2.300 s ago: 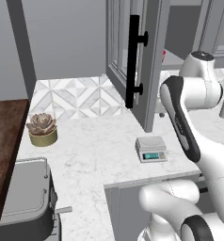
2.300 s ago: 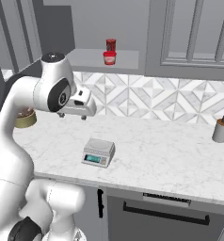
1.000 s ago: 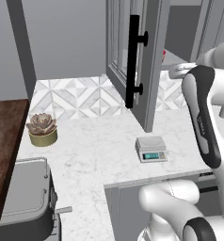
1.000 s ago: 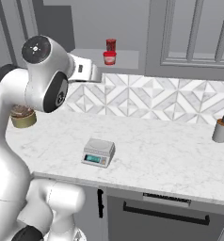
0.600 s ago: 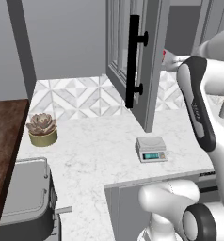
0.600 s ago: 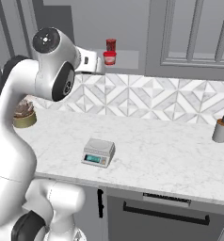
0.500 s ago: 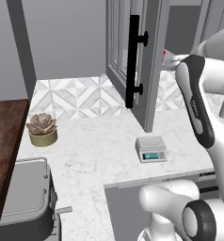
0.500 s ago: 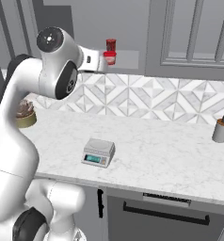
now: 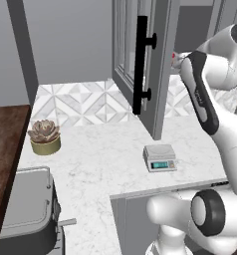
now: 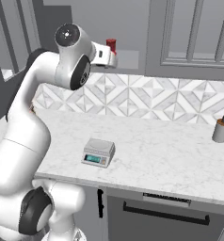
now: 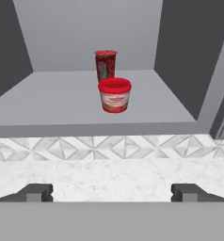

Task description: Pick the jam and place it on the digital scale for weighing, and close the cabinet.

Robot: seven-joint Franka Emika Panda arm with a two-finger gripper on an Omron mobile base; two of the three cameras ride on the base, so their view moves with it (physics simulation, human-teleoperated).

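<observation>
The jam (image 11: 115,95) is a squat red jar standing near the front of the open cabinet's shelf (image 11: 57,101). A taller slim red container (image 11: 106,66) stands right behind it, and its top (image 10: 111,44) also shows above the hand in the right base view. My gripper (image 11: 111,192) is open and level with the shelf, a short way in front of the jam and not touching it. The gripper (image 10: 114,58) hovers high above the counter. The digital scale (image 10: 99,152) (image 9: 159,158) lies bare on the marble counter. The cabinet door (image 9: 140,64) with its black bar handle stands swung open.
A potted succulent (image 9: 45,137) sits at the counter's far left, beside a dark wooden surface (image 9: 3,149). A soap dispenser (image 10: 220,129) stands at the right end. A grey appliance (image 9: 26,209) sits low on the left. The open door juts out over the counter.
The arm has risen from just above the counter to shelf height, and the hand now points into the cabinet at the jam. Jam, scale and door have not moved.
</observation>
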